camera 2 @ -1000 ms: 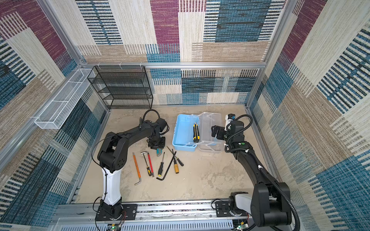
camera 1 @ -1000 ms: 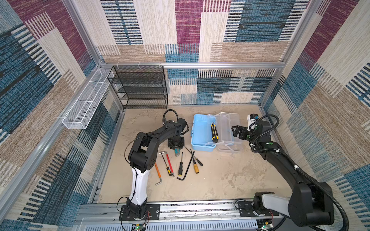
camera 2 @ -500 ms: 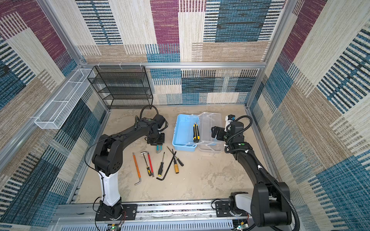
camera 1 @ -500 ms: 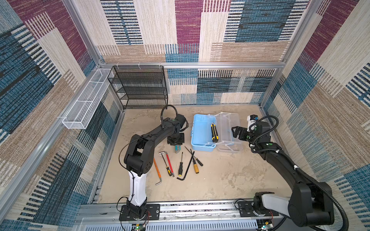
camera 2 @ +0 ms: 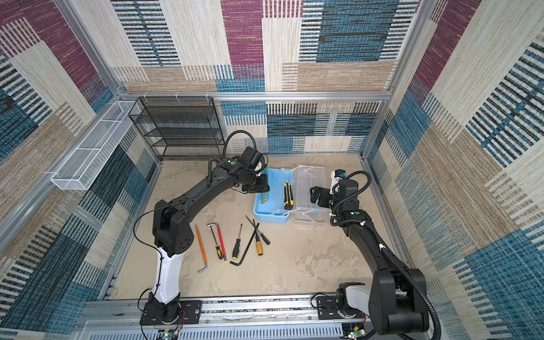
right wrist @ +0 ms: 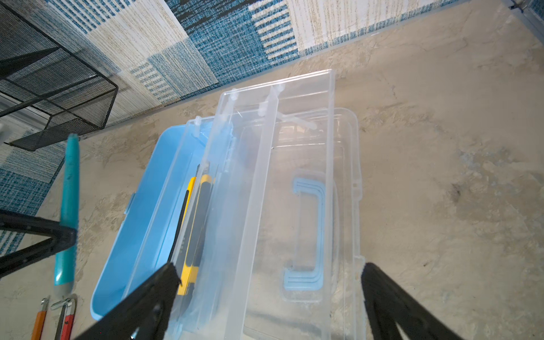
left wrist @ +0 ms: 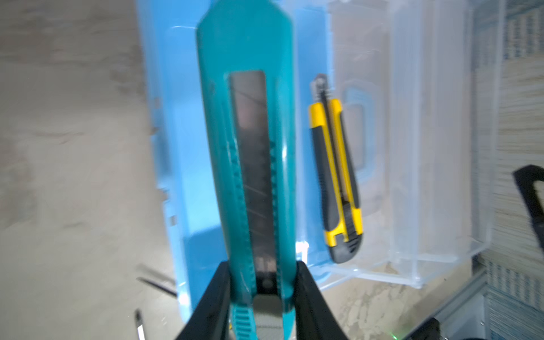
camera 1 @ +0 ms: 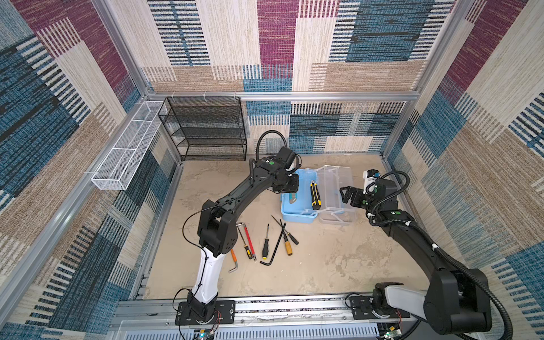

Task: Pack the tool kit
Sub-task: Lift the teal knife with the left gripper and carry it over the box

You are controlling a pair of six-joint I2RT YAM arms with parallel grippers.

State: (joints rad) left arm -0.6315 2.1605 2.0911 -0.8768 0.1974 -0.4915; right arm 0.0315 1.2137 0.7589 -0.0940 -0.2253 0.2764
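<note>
At the back of my table [camera 1: 338, 265], on my left side, a black mesh shelf rack [camera 1: 206, 129] stands upright against the rear wall, several tiers one over another. Just beside its top corner begins a long white wire basket [camera 1: 123, 156], hung on the metal rail of the left wall, raised above the table and split into compartments. The table is beige and mottled. Woven panels [camera 1: 276, 44] of blue, maroon and tan cover the walls around me
</note>
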